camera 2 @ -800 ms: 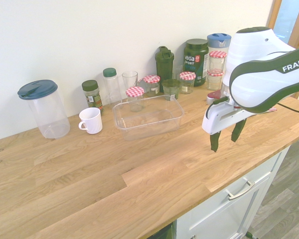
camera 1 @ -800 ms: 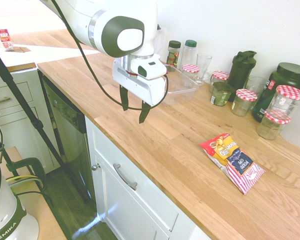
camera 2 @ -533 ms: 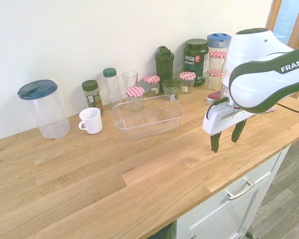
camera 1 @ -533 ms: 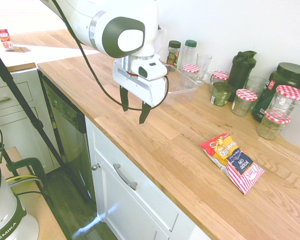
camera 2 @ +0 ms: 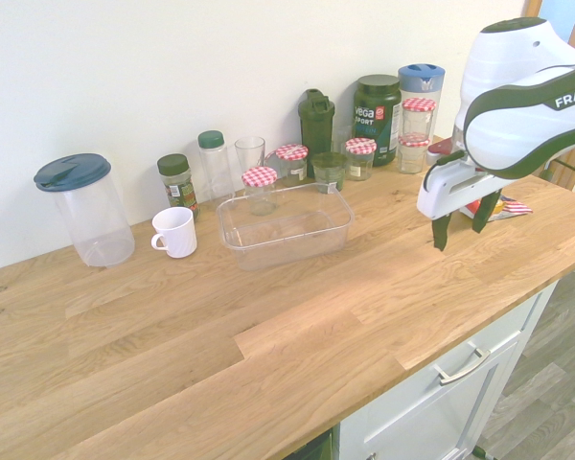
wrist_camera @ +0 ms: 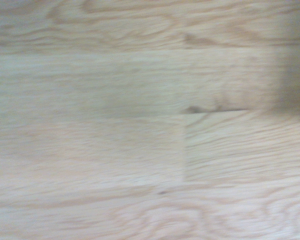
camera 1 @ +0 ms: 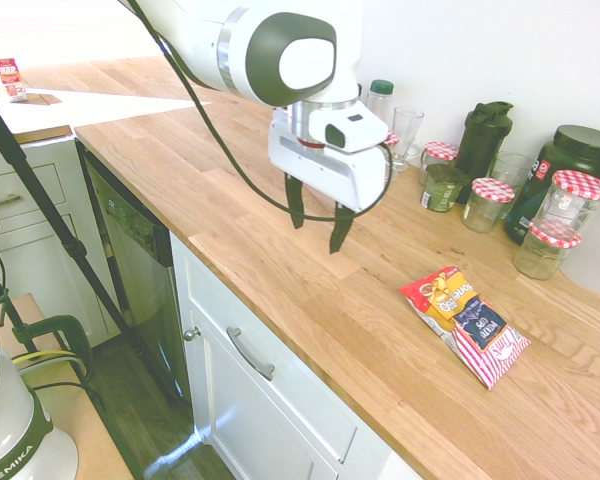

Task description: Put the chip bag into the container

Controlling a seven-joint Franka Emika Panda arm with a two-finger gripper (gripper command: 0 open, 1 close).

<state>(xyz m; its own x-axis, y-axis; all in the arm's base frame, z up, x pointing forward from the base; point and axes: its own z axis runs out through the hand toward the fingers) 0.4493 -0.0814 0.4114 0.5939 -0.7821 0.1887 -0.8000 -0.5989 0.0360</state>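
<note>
Bag [camera 1: 466, 323]: small, crinkly, flat on counter [camera 1: 380, 330]. Red and yellow, dark blue panel, red-and-white stripes at one end, striped end toward 4 o'clock in first exterior view. End effector [camera 1: 318, 232] above counter, fingers spread, holding nothing; bag at its 4 o'clock there, apart. Tub [camera 2: 286, 230]: clear, rectangular, at end effector's 9 o'clock in second exterior view.

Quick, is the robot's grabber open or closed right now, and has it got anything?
Gripper: open, its fingers apart, holding nothing.
</note>
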